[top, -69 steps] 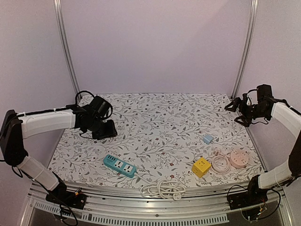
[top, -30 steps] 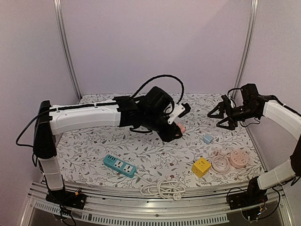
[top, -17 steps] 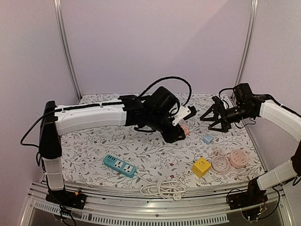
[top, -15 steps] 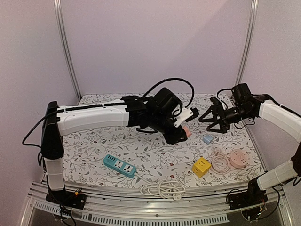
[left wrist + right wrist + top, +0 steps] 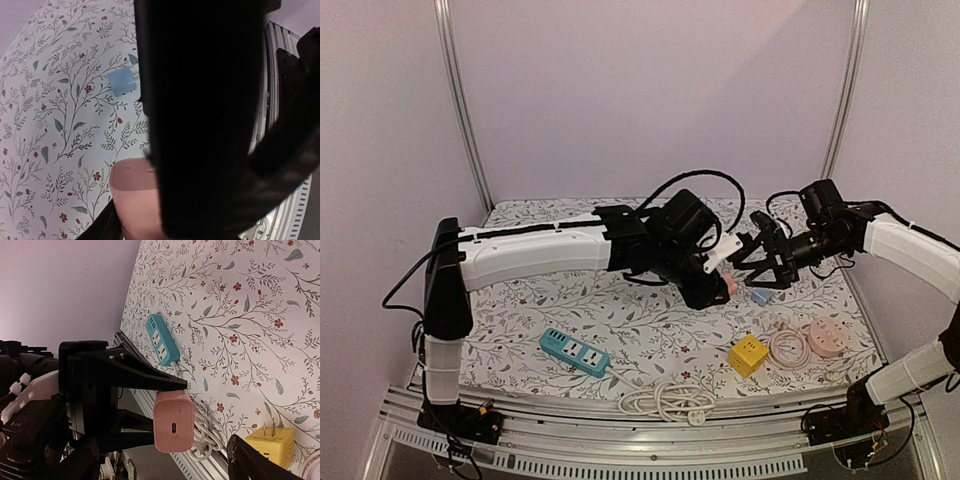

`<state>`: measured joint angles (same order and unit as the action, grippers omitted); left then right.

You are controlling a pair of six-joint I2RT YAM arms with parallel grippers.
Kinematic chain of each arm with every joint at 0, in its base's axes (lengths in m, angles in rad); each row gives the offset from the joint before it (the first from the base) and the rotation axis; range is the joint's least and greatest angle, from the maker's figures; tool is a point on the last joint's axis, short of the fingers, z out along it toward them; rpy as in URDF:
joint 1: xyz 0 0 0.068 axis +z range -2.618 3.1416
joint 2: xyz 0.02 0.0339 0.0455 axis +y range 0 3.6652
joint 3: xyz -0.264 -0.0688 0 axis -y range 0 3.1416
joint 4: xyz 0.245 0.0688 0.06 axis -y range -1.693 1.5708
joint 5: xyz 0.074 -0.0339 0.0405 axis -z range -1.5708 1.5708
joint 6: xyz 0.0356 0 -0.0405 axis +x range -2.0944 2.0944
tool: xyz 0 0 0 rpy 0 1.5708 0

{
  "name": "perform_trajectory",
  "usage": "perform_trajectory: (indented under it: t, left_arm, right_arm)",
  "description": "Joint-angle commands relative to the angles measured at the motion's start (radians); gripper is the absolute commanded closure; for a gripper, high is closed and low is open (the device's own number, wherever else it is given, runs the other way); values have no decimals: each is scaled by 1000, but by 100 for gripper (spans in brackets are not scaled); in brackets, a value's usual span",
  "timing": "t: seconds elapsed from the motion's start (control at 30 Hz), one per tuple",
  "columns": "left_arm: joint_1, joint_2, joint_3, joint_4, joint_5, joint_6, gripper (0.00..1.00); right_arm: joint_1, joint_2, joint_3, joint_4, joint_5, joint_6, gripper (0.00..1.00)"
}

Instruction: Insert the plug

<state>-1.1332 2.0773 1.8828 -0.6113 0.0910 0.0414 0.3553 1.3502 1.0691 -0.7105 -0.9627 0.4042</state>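
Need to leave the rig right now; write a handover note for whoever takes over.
The left gripper is shut on the pink charger, held up over the right half of the table.
The right gripper is open and holds nothing, its fingers spread close beside the charger.
The teal power strip lies front left, sockets empty. The yellow cube and round pink strip lie front right, with the small blue adapter behind them.
Done: charger picked up.
Left: insert it into a socket; nothing is plugged in yet. A handover to the right arm may come first.
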Motion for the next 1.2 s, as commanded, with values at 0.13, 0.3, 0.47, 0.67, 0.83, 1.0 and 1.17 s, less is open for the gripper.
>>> perform_trajectory:
  t: [0.13,0.3,0.47,0.67,0.83,1.0,1.17]
  left_arm:
    - [-31,25,39,-6,15,-10,100]
    - [-40,34,46,-3,7,-10,100]
    - [-49,41,59,-12,-12,-10,100]
    - [-56,49,64,-17,-18,-8,100]
    - [-59,50,64,-23,-17,1,100]
    - [-59,50,71,-25,-11,5,100]
    - [-60,48,72,-27,-3,6,100]
  right_arm:
    - [43,38,19,-5,-42,-9,19]
    - [47,56,24,-12,-47,-20,24]
    - [47,76,33,-49,-60,-47,29]
    - [47,68,19,-64,-75,-66,38]
    - [49,57,6,-56,-89,-63,43]
    - [51,47,-20,-45,-96,-57,44]
    - [51,48,-23,-44,-88,-54,43]
